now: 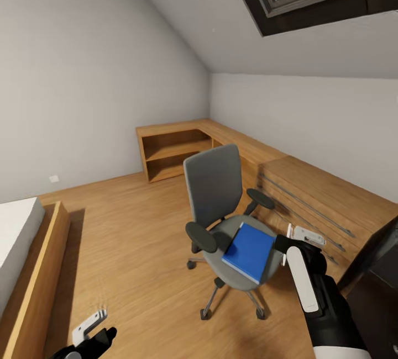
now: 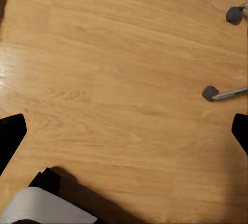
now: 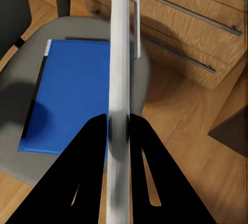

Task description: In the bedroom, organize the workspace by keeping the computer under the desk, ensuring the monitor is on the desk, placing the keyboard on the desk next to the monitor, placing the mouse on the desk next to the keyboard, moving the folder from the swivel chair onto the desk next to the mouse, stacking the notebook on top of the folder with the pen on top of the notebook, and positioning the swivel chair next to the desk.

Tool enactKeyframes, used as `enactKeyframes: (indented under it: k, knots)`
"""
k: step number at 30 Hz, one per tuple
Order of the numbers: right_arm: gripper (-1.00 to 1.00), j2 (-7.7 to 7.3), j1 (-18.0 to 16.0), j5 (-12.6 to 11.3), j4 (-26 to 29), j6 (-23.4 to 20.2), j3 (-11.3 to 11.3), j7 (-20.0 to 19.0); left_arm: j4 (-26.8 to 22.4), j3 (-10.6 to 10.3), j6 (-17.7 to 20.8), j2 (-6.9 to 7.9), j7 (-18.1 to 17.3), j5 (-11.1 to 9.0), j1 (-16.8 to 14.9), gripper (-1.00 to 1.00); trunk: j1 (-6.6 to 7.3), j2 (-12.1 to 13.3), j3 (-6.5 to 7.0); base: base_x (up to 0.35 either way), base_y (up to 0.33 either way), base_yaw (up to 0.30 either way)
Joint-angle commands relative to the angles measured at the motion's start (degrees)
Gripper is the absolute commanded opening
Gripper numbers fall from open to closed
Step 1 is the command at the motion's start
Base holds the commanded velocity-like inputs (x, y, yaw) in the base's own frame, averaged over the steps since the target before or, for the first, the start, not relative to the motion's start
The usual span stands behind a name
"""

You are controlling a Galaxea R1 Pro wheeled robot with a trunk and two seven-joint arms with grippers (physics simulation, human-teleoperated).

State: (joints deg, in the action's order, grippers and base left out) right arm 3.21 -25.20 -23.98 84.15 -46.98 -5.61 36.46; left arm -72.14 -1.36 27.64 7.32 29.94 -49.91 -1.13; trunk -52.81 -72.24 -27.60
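Wood floor — one swivel chair, one folder on it.

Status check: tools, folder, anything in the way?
Right tool shut on pen, beside chair. Left tool low, state unclear. Folder on seat, unobstructed.

Nothing here can be read. The blue folder lying on the swivel chair has a plain cover, with no title or label on it in the head view or the right wrist view. The light-wood dresser behind the chair carries bare drawer fronts with metal rail handles and no markings. The wall, the wooden floor and the skylight frame bear no lettering, numbers or signs that I can make out.
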Motion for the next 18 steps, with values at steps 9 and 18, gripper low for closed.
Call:
enactKeyframes:
  k: [9, 18]
  knots:
    - [-1.00, -1.16, -0.07, -0.73, 0.55, -0.51, -0.17, 0.46, 7.11, -9.07, -11.44, 0.22, 0.47, 1.84, -0.02, 1.00, 1.98, 3.58, 1.56, 0.000, 0.000, -0.221]
    - [-1.00, -5.02, -0.06, -1.19, 1.73, -4.03, -1.39, 0.03, 10.50, -15.96, -19.31, 0.24, 0.47, 4.76, -0.04, 1.00, 3.96, 7.19, 3.18, 0.000, 0.000, -0.267]
